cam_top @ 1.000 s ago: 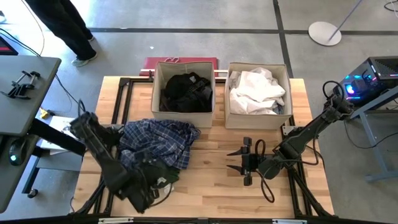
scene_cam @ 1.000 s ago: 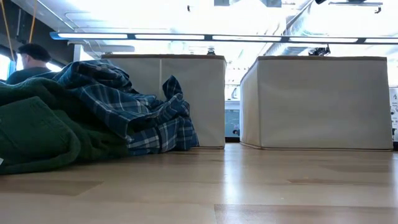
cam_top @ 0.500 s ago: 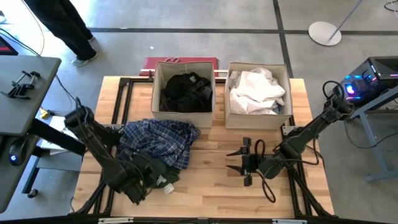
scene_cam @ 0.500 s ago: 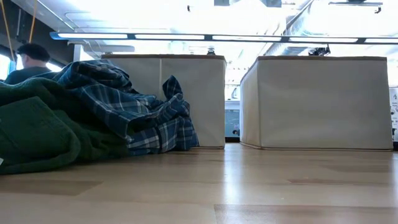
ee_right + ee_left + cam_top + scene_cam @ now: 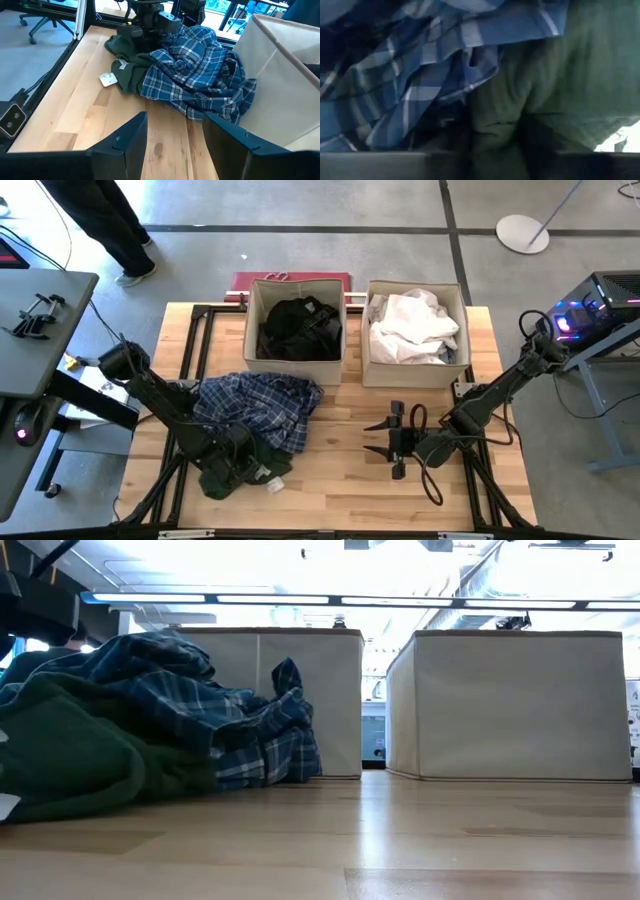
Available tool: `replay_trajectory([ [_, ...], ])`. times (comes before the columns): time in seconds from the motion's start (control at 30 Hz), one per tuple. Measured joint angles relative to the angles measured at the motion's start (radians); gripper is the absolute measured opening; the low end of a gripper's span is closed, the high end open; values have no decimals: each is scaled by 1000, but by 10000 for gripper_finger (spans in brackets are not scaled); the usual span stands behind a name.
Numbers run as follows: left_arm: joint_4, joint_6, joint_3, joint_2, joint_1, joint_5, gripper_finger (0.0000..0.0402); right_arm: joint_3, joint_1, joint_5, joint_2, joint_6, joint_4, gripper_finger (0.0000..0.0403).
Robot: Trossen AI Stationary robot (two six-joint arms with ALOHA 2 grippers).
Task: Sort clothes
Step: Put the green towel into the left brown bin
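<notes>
The dark green piece [image 5: 232,472] is lying bunched on the wooden surface [image 5: 330,480], half under the blue plaid shirt [image 5: 258,406], which is spreading away from it toward the two fabric boxes [image 5: 296,366]. The left claw [image 5: 228,455] is pressing into the green cloth right where the plaid overlaps it; its fingers are buried in fabric, so whether they are gripping anything cannot be told. A white tag [image 5: 107,78] is showing just beside the green piece. The right claw [image 5: 385,438] is hovering above the surface well apart from the heap, fingers spread and holding nothing. Black-grey garments [image 5: 298,326] are filling one box, white shirts [image 5: 414,322] the other.
</notes>
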Motion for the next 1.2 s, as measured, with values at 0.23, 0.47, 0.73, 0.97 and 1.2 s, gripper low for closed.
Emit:
replay_trajectory([
  [0.23,-8,75,78,-140,-6,-188,20,0,0,0,0,10,0,179],
  [0.47,70,430,298,-330,-49,-589,5,0,0,0,0,9,0,179],
  [0.73,662,1489,499,-378,-7,-755,2,0,0,0,0,5,0,179],
  [0.97,1047,2145,558,-378,85,-680,1,0,0,0,0,8,0,179],
  [1.2,1070,2287,563,-375,200,-601,1,0,0,0,0,10,0,179],
])
